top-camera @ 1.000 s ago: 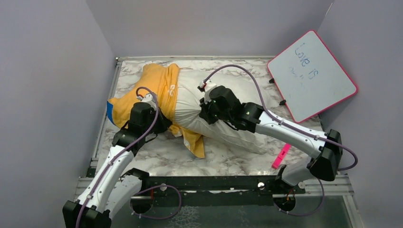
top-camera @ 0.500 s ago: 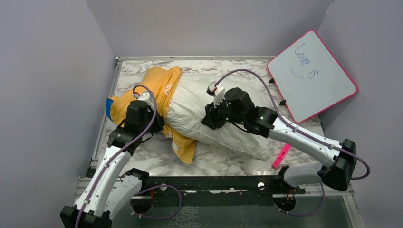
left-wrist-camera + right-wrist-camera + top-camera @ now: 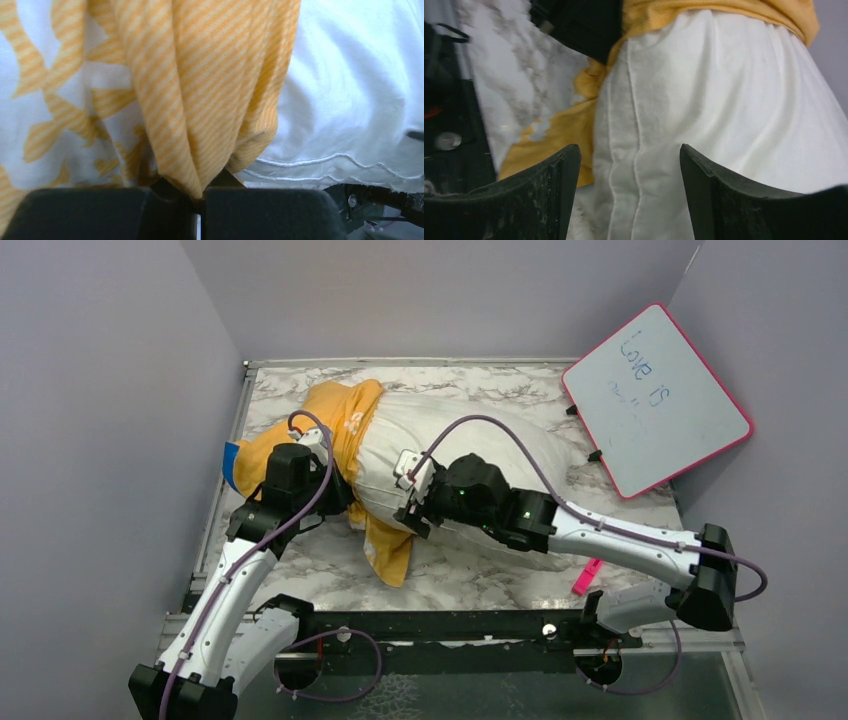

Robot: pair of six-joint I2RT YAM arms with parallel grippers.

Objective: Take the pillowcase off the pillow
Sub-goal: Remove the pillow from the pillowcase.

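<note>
The white pillow lies across the marble table, its left end still inside the orange-yellow pillowcase. My left gripper is shut on a bunched fold of the pillowcase at the pillow's near left side; the fold runs down between the closed jaws, with the white pillow to the right. My right gripper stands open just above the pillow's near seamed edge, one finger on each side of it and nothing pinched. Loose pillowcase cloth lies left of that edge.
A pink-edged whiteboard leans at the back right corner. A pink marker lies on the table near the right arm's base. A blue corner of the pillowcase shows by the left wall. Grey walls close in on both sides.
My right gripper let go of the pillow, opened wide and moved left and nearer, to the pillow's near edge. The pillowcase has bunched further left; the left gripper kept its grip.
</note>
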